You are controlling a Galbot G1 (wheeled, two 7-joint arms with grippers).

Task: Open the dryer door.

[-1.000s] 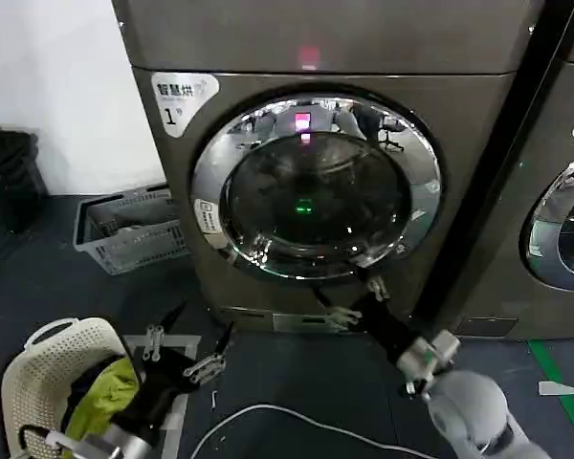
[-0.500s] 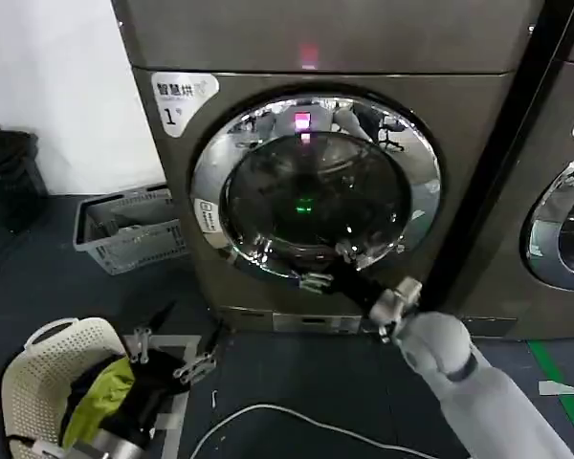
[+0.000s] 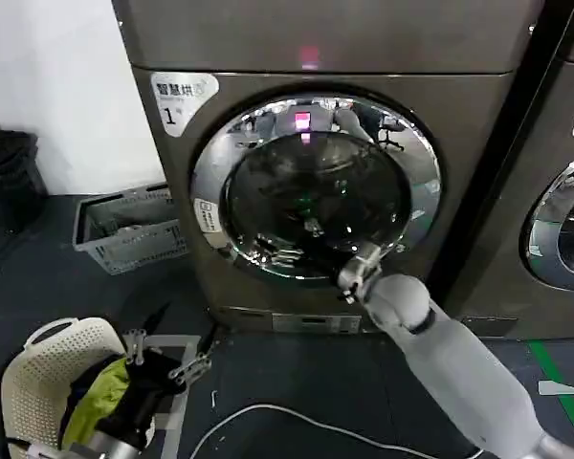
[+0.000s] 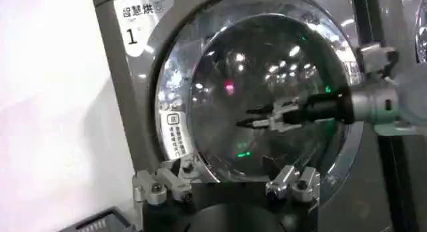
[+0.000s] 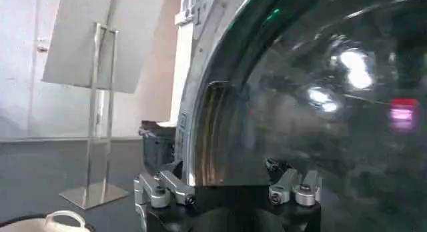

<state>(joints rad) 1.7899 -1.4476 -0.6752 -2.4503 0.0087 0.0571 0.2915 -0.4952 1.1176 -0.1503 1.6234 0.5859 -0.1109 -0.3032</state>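
The dryer [image 3: 316, 38] is a bronze-grey front loader with a "1" sticker [image 3: 177, 96]. Its round dryer door [image 3: 210, 182] lies shut against the front, a chrome rim around dark glass. My right gripper [image 3: 313, 228] is open and reaches up in front of the lower middle of the glass. In the left wrist view the right gripper [image 4: 245, 120] hangs before the dryer door [image 4: 220, 73], fingers slightly apart. The right wrist view is close to the chrome rim [image 5: 207, 133], nothing between the right gripper's [image 5: 227, 187] fingers. My left gripper [image 3: 165, 354] is open, low over the floor.
A grey basket [image 3: 124, 229] stands on the floor left of the dryer. A white laundry basket [image 3: 38, 368] with green cloth sits beside my left arm. A white cable [image 3: 268, 413] crosses the floor. A neighbouring machine [image 3: 564, 220] stands right.
My right arm has risen from below the door, its gripper now in front of the glass. The left gripper has shifted a little to the left.
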